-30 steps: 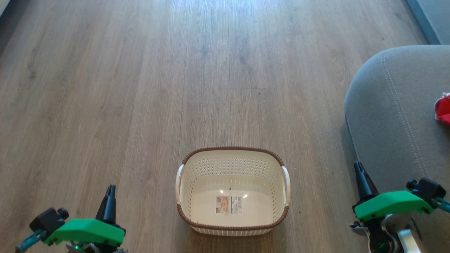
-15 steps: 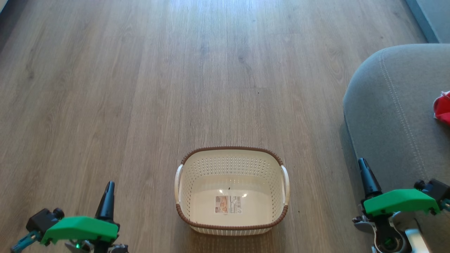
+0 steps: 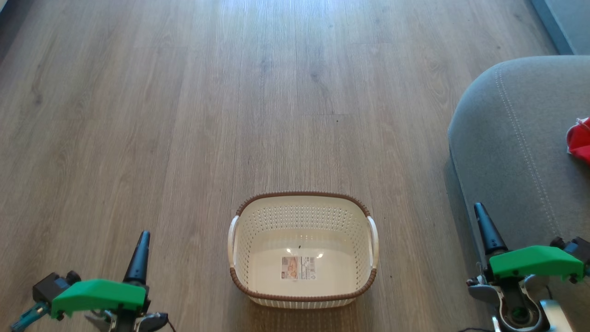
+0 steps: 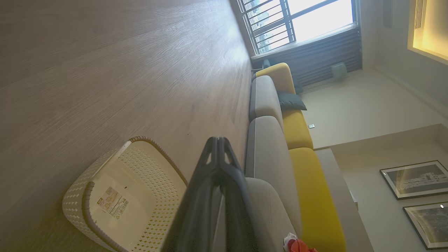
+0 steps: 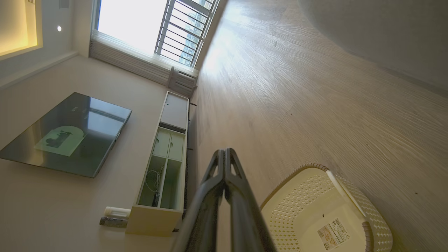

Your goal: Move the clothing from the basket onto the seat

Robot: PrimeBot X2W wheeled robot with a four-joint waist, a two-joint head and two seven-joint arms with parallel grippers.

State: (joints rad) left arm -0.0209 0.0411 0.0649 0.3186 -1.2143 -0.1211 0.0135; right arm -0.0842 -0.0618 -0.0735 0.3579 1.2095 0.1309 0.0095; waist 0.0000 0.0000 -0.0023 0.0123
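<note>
Fingertips (image 4: 204,182) meet on the left gripper (image 3: 140,251) and the right gripper (image 3: 484,226), both empty, low at the near edge. Between them the basket (image 3: 302,194) stands bare on the floor (image 3: 230,92). Farther right, the clothing (image 3: 580,138) lies on the seat (image 3: 507,138); seemingly finished, so park both arms clear.

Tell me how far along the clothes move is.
Looks done: the basket holds just its label, and red clothing lies on the grey seat. Nothing is in hand; the left gripper and right gripper are shut and empty beside the basket. Nothing visibly remains to move.
</note>
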